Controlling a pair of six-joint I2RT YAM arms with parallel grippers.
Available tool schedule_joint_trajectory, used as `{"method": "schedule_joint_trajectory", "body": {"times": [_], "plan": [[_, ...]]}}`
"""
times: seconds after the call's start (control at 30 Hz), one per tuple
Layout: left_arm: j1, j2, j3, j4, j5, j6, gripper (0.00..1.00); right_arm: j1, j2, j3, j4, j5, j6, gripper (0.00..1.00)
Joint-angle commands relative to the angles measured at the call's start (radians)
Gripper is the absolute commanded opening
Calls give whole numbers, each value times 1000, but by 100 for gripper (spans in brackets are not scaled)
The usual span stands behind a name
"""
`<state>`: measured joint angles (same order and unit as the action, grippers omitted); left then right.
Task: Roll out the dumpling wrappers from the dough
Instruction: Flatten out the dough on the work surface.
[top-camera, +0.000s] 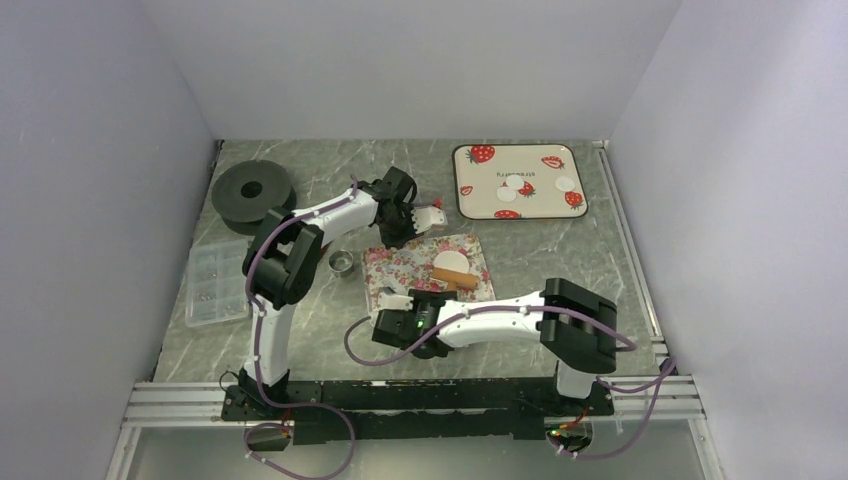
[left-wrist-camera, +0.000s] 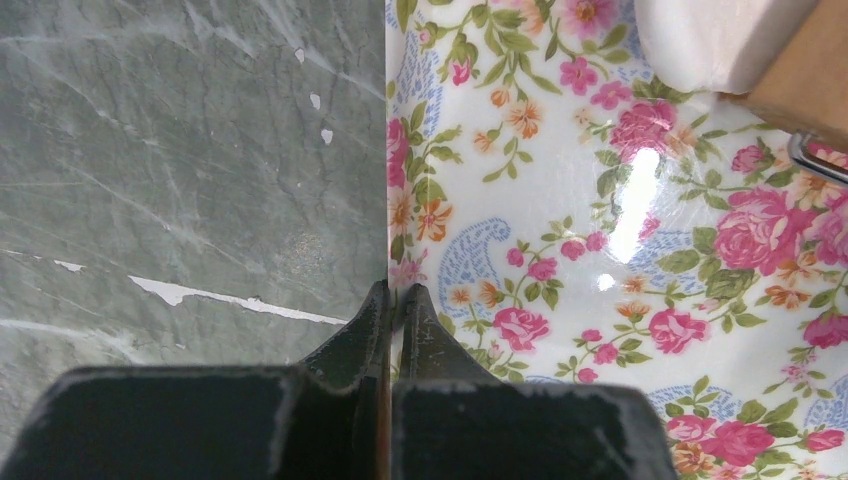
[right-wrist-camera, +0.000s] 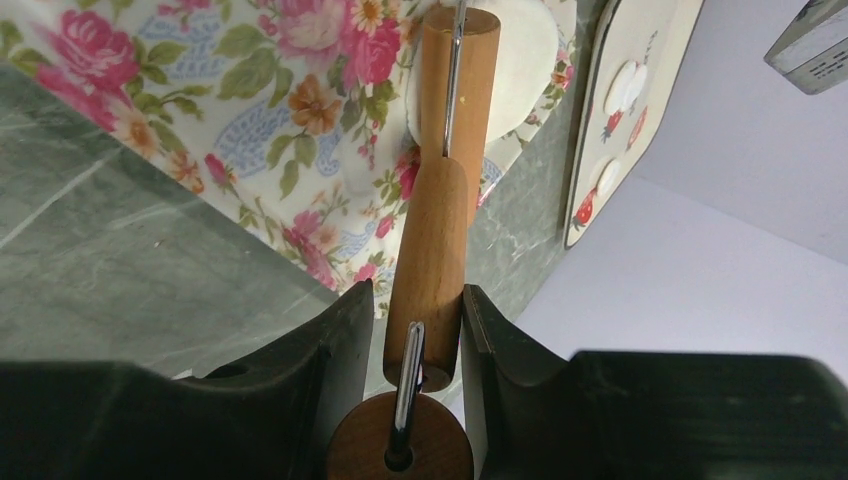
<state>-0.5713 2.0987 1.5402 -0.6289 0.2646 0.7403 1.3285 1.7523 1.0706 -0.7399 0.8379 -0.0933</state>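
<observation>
1. The table (top-camera: 560, 270) is grey marble-patterned, with both arms bolted at its near edge.
2. The right arm reaches left across the near side. The right gripper (right-wrist-camera: 415, 295) is partly open, its jaws closed on the wooden handle of the pin (right-wrist-camera: 435, 240).
3. The left arm stretches to the far side of the mat. The left gripper (left-wrist-camera: 395, 295) is closed, its tips pinching the mat's edge where it meets the bare table.
4. The tray (top-camera: 545, 205), printed with strawberries, lies at the far right, well apart from both grippers.
5. The mat (top-camera: 400, 265), floral, lies at the middle of the table, near the tray.
6. A black spool (top-camera: 252, 190) sits at the far left.
7. A clear box (top-camera: 217, 282) with compartments lies near the spool, on the near side.
8. The pin is held over the mat's right part, its roller close to the dough.
9. The dough (top-camera: 450, 263), a white round piece, sits on the mat just beyond the pin.
10. Three wrappers (top-camera: 515, 183), small white discs, lie flat on the tray among the strawberries.
11. A metal cutter (top-camera: 342, 262) stands on the table just left of the mat.
</observation>
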Motion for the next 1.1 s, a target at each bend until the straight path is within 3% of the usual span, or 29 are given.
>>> {"method": "schedule_joint_trajectory", "body": {"times": [0.0, 0.23, 0.57, 0.93, 1.07], "plan": [[-14, 135, -81, -112, 9, 0, 0, 22, 18, 0, -9, -462, 108, 0], [-14, 132, -80, -112, 8, 1, 0, 39, -163, 113, -107, -473, 58, 0], [-15, 127, -79, -116, 11, -1, 0, -21, -270, 348, -208, -244, -86, 0], [-14, 123, -87, -113, 8, 4, 0, -237, -195, 169, 115, -162, -407, 0], [-15, 124, -85, -117, 10, 2, 0, -289, -138, 86, 237, -227, -416, 0]]}}
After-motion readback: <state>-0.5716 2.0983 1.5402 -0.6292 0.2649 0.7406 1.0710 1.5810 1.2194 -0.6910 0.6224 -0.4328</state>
